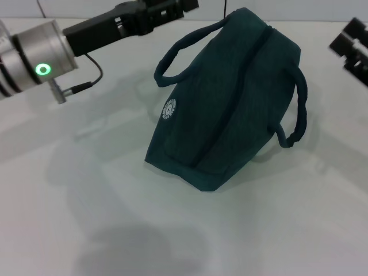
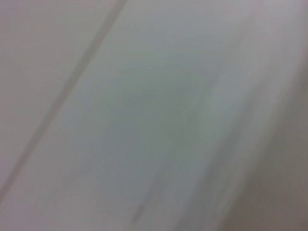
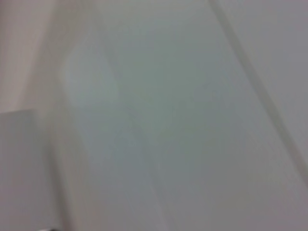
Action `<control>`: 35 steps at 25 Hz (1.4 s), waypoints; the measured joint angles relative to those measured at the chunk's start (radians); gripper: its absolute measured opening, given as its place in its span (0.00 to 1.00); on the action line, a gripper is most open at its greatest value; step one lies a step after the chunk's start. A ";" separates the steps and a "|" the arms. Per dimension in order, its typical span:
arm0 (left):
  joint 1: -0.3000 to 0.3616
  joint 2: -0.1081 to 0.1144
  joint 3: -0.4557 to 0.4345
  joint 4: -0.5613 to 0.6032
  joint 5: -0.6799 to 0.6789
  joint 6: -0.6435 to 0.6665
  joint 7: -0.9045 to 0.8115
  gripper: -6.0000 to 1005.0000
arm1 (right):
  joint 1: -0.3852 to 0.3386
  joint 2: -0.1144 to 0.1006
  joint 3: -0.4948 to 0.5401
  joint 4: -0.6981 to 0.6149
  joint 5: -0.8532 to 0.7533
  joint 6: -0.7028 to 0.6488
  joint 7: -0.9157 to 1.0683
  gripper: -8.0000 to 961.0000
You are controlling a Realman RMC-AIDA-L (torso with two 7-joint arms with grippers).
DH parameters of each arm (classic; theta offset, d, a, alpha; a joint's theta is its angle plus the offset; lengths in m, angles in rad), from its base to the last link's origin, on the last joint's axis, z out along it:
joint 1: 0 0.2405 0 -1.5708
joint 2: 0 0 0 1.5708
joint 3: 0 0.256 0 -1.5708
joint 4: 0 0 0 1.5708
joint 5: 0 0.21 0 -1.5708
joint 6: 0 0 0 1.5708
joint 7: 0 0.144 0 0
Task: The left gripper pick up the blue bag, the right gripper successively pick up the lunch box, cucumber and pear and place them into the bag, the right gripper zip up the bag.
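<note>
The blue bag (image 1: 230, 98) stands on the white table (image 1: 86, 201) in the middle of the head view, its top seam closed. Its round white logo (image 1: 169, 109) faces me. One loop handle (image 1: 172, 54) arches on its left, the other (image 1: 300, 103) hangs on its right. My left gripper (image 1: 167, 11) reaches in from the upper left and sits just behind and left of the bag's top, apart from it. My right gripper (image 1: 352, 46) shows only as a black block at the right edge, beyond the bag. The lunch box, cucumber and pear are out of view. Both wrist views show only blurred pale surface.
The left arm's silver cylinder with a green light (image 1: 42, 69) and a cable lies across the upper left. Bare white table surrounds the bag in front and at both sides.
</note>
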 joint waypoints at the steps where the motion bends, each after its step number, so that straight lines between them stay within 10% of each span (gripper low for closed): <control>1: 0.005 0.006 0.002 0.018 0.016 0.037 0.003 0.73 | 0.004 0.000 0.000 -0.005 -0.026 -0.027 -0.016 0.63; 14: 0.170 0.029 0.013 0.245 0.161 0.468 0.214 0.88 | 0.051 0.013 0.000 -0.095 -0.475 -0.161 -0.131 0.63; 35: 0.372 0.033 0.023 0.124 0.291 0.503 0.546 0.88 | 0.045 0.077 -0.007 -0.052 -0.678 0.009 -0.122 0.64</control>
